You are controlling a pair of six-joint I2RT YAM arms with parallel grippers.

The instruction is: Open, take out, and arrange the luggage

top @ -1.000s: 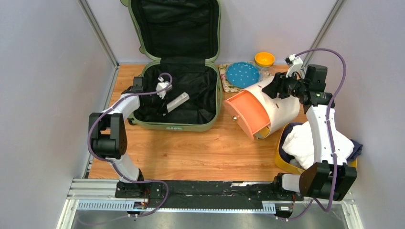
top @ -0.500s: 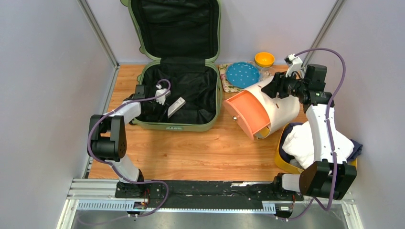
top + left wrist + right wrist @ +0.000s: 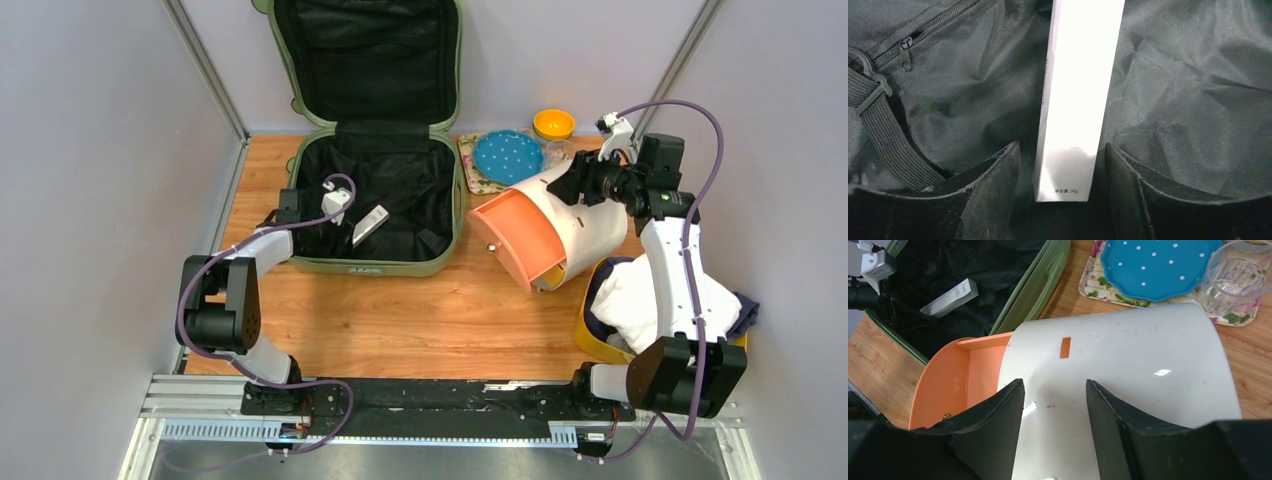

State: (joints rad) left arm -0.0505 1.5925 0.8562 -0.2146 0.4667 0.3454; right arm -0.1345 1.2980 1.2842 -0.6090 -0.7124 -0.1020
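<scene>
The luggage (image 3: 380, 266), a sage-green hard-shell suitcase, lies open at the back left with its lid propped against the wall. A long white box (image 3: 370, 223) rests on its black lining (image 3: 1173, 100). My left gripper (image 3: 330, 225) is inside the case at the box's near end. In the left wrist view the box (image 3: 1080, 75) runs away from between the fingers, and the left gripper (image 3: 1062, 147) is open with a gap on each side. My right gripper (image 3: 1054, 382) hovers open over the cream drawer box (image 3: 1128, 370). The luggage rim (image 3: 1045, 277) also shows there.
The cream drawer box (image 3: 575, 230) lies tilted with its orange drawer (image 3: 520, 240) pulled out. Behind it are a blue dotted plate (image 3: 508, 155) on a floral tray, a clear glass (image 3: 1233, 282) and an orange bowl (image 3: 553, 125). A yellow tray (image 3: 597, 345) with white cloth sits front right.
My left gripper has opened and let go of the white box, but is still at its near end. The box now lies on the lining. The right arm has not moved.
</scene>
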